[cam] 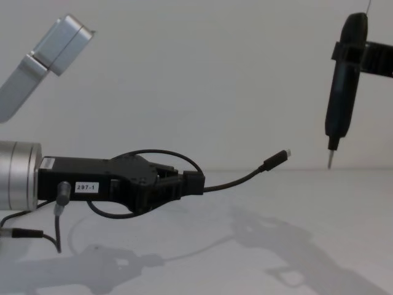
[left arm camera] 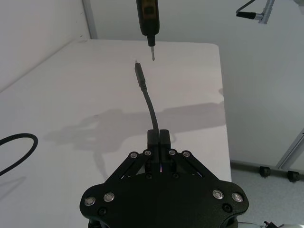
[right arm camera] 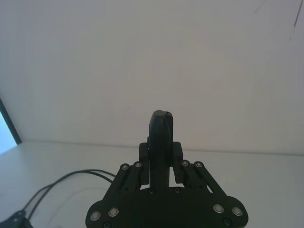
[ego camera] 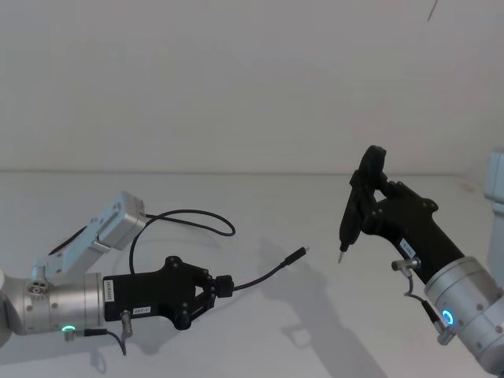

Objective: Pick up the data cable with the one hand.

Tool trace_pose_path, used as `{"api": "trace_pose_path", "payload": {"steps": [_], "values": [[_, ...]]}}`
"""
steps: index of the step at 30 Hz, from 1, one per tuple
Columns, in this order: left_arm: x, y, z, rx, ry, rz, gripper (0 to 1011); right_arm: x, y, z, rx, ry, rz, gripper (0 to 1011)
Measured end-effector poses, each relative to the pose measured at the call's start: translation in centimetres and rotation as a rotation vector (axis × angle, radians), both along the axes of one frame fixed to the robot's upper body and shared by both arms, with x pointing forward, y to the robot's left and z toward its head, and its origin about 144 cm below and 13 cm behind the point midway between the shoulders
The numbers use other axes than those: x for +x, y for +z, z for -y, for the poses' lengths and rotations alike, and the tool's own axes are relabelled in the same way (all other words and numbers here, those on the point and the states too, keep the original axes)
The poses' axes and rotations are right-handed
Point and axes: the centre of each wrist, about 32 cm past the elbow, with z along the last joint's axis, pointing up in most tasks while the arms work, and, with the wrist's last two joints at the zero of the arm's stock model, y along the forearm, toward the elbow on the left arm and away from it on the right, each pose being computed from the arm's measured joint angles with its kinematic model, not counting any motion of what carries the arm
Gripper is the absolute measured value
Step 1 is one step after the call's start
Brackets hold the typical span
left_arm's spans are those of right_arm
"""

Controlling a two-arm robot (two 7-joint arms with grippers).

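The data cable (ego camera: pixel 264 277) is a thin black cord, and my left gripper (ego camera: pixel 223 287), low on the left above the white table (ego camera: pixel 260 346), is shut on it a short way behind its plug (ego camera: pixel 298 253). The plug end juts free toward the right in the air (cam: pixel 276 158). The rest of the cord loops back behind the gripper (ego camera: pixel 193 213). In the left wrist view the cable (left arm camera: pixel 151 107) rises straight from the shut fingers (left arm camera: pixel 164 138). My right gripper (ego camera: pixel 376 193) is raised on the right, shut on a black pen-shaped tool (ego camera: pixel 352 214) whose metal tip points down.
The tool's tip (left arm camera: pixel 152 53) hangs just beyond the plug (left arm camera: pixel 138 72). The table's edge (left arm camera: pixel 224 118) drops to a floor with a wheeled frame (left arm camera: pixel 266 170). A pale object (ego camera: pixel 494 193) stands at the far right. A white wall lies behind.
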Motion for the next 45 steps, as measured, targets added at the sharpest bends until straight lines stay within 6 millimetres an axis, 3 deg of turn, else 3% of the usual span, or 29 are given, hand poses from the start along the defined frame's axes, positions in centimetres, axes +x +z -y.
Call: {"api": "trace_pose_path", "payload": {"steps": [17, 45], "values": [[-0.1, 0.0, 0.0, 0.001, -0.003, -0.003, 29, 0.0, 0.8, -1.0, 0.075, 0.033, -0.029, 279], [-0.1, 0.0, 0.0, 0.001, -0.003, -0.003, 29, 0.8, 0.2, -2.6, 0.072, 0.061, 0.022, 279]]}}
